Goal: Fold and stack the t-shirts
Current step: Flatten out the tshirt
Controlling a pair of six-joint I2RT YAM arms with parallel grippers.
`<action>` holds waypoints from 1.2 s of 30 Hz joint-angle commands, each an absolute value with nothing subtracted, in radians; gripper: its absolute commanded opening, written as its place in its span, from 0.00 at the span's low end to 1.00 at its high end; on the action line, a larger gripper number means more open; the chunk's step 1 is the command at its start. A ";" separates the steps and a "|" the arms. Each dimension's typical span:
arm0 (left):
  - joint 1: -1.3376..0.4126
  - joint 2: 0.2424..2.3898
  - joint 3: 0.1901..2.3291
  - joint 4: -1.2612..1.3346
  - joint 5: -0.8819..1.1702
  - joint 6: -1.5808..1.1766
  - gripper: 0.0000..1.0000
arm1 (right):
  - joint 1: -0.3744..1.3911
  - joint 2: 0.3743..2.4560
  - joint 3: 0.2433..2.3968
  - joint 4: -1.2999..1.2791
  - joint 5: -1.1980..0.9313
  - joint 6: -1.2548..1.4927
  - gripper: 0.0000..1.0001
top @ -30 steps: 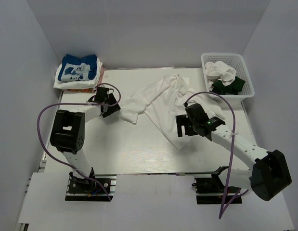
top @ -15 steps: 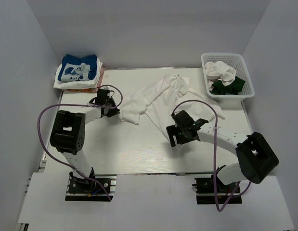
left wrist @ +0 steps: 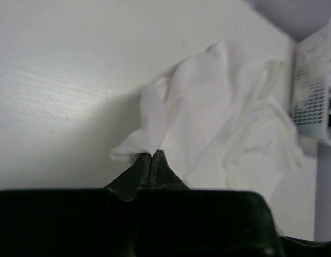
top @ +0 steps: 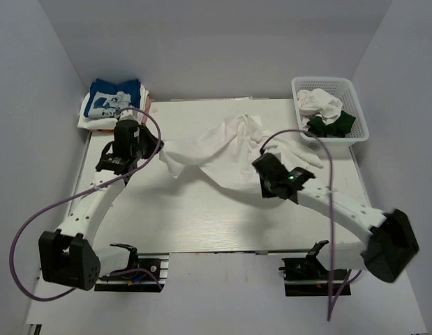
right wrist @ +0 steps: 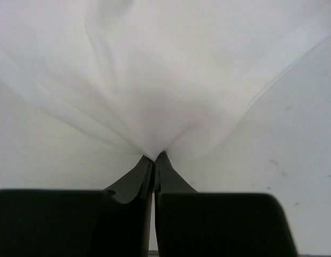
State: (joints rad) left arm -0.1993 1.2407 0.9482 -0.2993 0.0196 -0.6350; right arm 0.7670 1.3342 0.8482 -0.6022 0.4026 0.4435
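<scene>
Nearest, across the lower half of the top view: bare pale table (top: pixel 202 223).

Just above that, right of centre: right gripper (top: pixel 263 167), clamped tight on the lower right edge of a crumpled white t-shirt (top: pixel 219 146). In the right wrist view, dark fingertips (right wrist: pixel 154 158) pressed together at bottom centre. A tuck of the white t-shirt (right wrist: pixel 165 80) nipped between them, creases fanning up across the whole frame.

Farther back and higher than it, left of centre in the top view: left gripper (top: pixel 154 149), likewise pinched closed on the shirt's left edge. In the left wrist view, fingertips (left wrist: pixel 151 158) meeting at lower centre with a small fold caught between. The rest of the white t-shirt (left wrist: pixel 208 107) spreading up and to the right, with a shadow under its left side.

Between the two grippers: the shirt in a loose band, bunched highest at upper centre, with a flap trailing off to the right.

Farthest, upper left corner: a folded blue t-shirt (top: pixel 112 98) with white cartoon print, topping a stack of folded white shirts (top: pixel 95 123).

Upper right corner: a white plastic basket (top: pixel 327 81) holding white cloth (top: pixel 319 103) and dark green cloth (top: pixel 332 124).
</scene>
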 commanded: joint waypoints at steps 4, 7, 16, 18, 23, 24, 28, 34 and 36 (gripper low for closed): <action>-0.201 1.031 1.190 -0.336 -0.066 -0.681 0.00 | 0.769 1.002 1.158 -0.620 0.529 0.300 0.00; -0.201 0.997 1.310 -0.376 -0.132 -0.693 0.00 | 0.772 0.977 1.349 -0.656 0.489 0.206 0.00; -0.192 0.970 1.727 -0.541 -0.189 -0.650 0.00 | 0.765 0.940 1.825 -0.705 0.261 -0.039 0.00; -0.183 0.948 1.778 -0.561 -0.199 -0.620 0.00 | 0.764 0.948 1.937 -0.729 0.146 -0.072 0.00; -0.183 0.884 1.963 -0.594 -0.179 -0.580 0.00 | 0.764 0.917 2.061 -0.742 -0.084 -0.121 0.00; -0.183 0.871 1.980 -0.594 -0.179 -0.568 0.00 | 0.762 0.910 2.074 -0.727 -0.116 -0.133 0.00; -0.183 0.839 2.103 -0.614 -0.147 -0.558 0.00 | 0.762 0.865 2.079 -0.706 -0.178 -0.147 0.00; -0.173 0.902 2.238 -0.569 -0.065 -0.549 0.00 | 0.761 0.854 2.077 -0.675 -0.167 -0.158 0.00; -0.173 0.958 2.263 -0.555 -0.054 -0.549 0.00 | 0.762 0.851 2.039 -0.638 -0.097 -0.164 0.00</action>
